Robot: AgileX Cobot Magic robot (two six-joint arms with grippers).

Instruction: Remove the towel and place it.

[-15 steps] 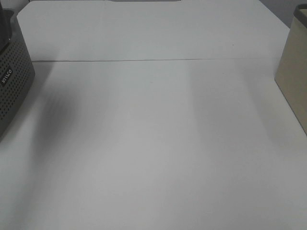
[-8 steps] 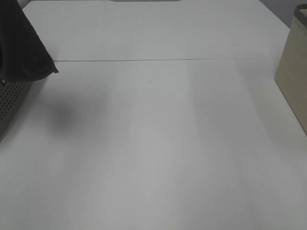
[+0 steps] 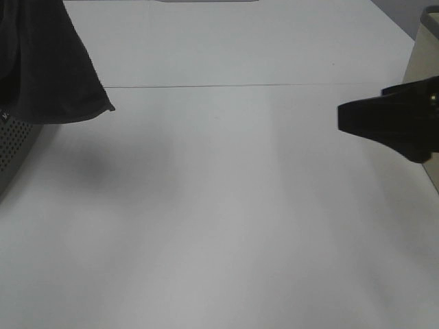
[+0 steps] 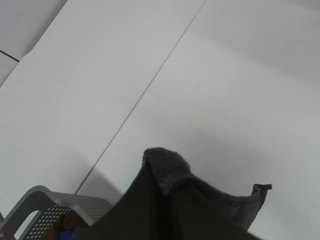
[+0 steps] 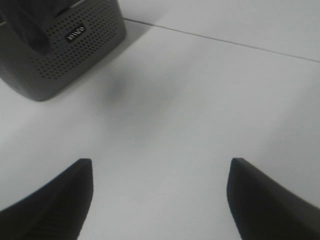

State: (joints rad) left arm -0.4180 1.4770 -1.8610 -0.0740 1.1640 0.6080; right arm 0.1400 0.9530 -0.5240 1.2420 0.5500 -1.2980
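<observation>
Right claw (image 5: 160, 200) spread, black tapered fingers; left claw (image 4: 162, 202) pinching dark terry towel (image 4: 172, 167).

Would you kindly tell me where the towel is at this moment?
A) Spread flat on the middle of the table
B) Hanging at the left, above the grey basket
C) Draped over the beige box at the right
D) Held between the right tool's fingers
B: the towel hangs at the left edge of the high view over the basket, while the right tool is open and holds nothing.

The right gripper (image 5: 160, 160) has black, tapered fingers (image 5: 55, 200).
</observation>
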